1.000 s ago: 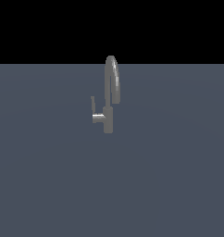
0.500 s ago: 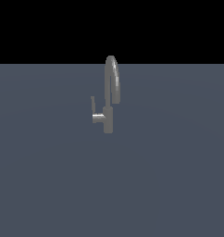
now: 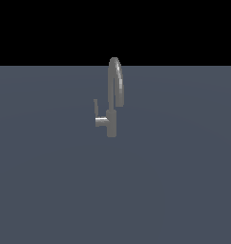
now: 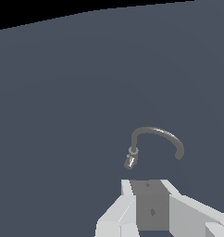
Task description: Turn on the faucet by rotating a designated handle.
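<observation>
The faucet (image 3: pixel 111 121) stands in the middle of the exterior view. It is grey metal, with a tall arched spout over a short round body. The handle (image 3: pixel 96 108) is a thin upright lever on a short stub on the exterior view's left of the body. In the wrist view the faucet (image 4: pixel 156 132) is seen from above, and the handle (image 4: pixel 129 162) pokes out beside its body. My gripper (image 4: pixel 147 183) shows only in the wrist view. It is open, empty, and a long way off the faucet without touching it.
A flat dark grey surface (image 3: pixel 174 190) spreads all around the faucet, with a black background beyond its far edge. Nothing else stands on it.
</observation>
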{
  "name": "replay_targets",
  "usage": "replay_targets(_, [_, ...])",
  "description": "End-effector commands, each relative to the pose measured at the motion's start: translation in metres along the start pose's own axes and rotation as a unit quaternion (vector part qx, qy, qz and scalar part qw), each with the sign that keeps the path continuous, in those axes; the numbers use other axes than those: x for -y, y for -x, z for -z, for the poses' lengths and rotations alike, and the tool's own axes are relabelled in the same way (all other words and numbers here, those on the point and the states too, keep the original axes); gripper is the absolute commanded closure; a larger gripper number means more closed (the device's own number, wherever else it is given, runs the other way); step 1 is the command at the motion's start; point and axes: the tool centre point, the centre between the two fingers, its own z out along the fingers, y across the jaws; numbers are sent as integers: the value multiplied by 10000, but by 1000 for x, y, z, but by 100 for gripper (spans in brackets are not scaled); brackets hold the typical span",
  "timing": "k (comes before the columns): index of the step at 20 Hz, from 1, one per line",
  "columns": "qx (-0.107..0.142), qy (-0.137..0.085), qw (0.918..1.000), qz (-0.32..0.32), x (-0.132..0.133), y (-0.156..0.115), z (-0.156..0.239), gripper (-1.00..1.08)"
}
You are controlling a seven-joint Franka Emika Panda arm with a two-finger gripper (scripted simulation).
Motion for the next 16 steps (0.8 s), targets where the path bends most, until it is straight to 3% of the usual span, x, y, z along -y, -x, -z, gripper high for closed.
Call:
replay_targets(1, [-100,143,9997,-188,15,11,-29,108])
replay_targets(9, [-319,695,9940,-779,43,44,-149,108])
replay_targets(16, [-383,1244,9827,-1321,35,68,-270,108])
